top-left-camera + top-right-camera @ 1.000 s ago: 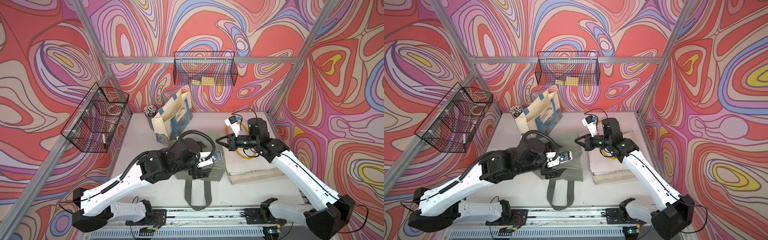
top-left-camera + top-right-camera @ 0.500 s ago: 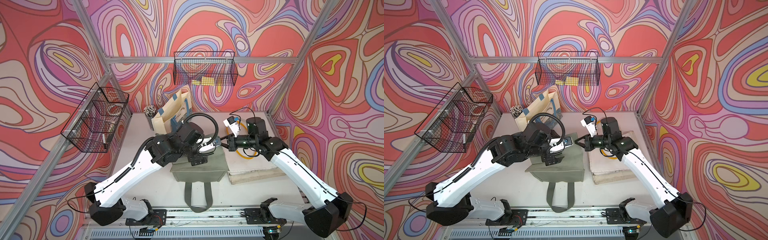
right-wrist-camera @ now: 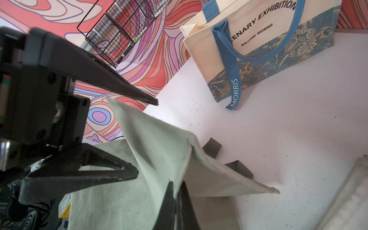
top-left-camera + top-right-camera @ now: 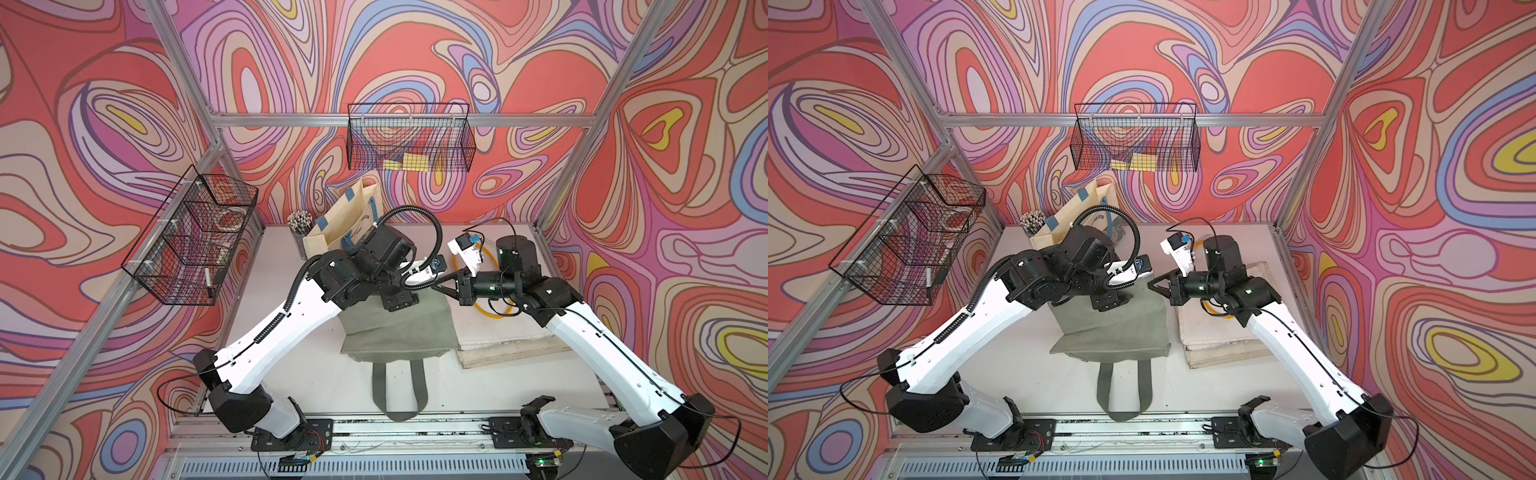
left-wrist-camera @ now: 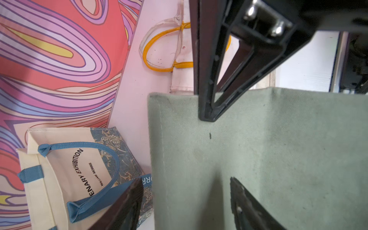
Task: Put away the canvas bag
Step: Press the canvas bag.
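The bag [image 4: 399,332] is held up over mid-table [image 4: 324,382], its far edge raised. It is not yet stowed, perhaps bound for the tote [image 4: 328,232] behind. The right gripper [image 3: 175,189] pinches that edge. The left gripper [image 3: 147,137] is spread astride it, seemingly not gripping.

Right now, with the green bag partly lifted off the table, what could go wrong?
1. The right gripper is shut on only the bag's edge, so the cloth could slip out.
2. The left gripper is open around that same edge, near the right one. Closing could make them collide.
3. The tote stands just behind the left gripper and could get knocked over.
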Tool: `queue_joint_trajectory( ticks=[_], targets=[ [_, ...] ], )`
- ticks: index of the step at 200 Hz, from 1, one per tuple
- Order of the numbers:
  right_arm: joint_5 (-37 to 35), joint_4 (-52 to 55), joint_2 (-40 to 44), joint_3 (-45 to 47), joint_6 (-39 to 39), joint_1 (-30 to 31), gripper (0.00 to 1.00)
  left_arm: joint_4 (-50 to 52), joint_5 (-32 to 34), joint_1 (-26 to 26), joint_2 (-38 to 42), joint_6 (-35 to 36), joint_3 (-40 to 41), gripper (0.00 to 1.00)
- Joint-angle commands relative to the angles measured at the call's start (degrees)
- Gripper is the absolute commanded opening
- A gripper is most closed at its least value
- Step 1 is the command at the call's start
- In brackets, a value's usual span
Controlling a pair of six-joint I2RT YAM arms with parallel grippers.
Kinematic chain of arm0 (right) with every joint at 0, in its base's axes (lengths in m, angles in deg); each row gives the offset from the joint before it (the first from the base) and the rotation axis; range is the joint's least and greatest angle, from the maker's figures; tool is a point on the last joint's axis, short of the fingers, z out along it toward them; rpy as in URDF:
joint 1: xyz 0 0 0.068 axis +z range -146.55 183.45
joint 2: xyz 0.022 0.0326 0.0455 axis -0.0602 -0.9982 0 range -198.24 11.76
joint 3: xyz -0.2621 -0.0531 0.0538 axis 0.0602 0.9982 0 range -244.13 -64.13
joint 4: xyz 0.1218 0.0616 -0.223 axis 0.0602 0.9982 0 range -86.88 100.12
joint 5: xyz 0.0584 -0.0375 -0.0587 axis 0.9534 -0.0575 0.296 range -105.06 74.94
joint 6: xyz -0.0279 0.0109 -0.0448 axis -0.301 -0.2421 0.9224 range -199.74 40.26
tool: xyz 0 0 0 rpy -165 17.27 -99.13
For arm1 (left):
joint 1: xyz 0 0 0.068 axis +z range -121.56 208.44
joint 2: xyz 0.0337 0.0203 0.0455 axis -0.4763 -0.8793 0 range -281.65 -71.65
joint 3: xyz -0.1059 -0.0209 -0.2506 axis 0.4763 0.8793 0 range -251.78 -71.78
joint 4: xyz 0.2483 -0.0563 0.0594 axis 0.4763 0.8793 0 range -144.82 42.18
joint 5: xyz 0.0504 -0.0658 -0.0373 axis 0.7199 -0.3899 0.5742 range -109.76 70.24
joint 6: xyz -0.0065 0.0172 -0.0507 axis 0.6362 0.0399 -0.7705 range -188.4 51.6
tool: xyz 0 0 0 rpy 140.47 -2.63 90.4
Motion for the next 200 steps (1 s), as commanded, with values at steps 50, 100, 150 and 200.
queue_joint_trajectory(
  ticks=[50,100,150,200],
  targets=[
    [-1.1,-2.1,-0.7,-1.4,0.9,2.7,0.06,3.0,-5.8,2.0,-3.5,-2.3,-3.0,0.0],
    [-7.5,8.1,2.8,-2.2,0.0,2.6,0.51,-0.1,-5.7,2.1,-1.3,-3.0,-1.4,0.0],
    [-19.6,16.0,10.0,-0.9,2.2,2.0,0.5,-3.1,-6.8,2.2,3.0,-1.6,4.5,0.0],
    [-21.3,21.6,6.5,-0.3,6.4,0.8,0.44,-6.4,-6.2,2.1,6.3,-2.9,6.6,0.0]
  ],
)
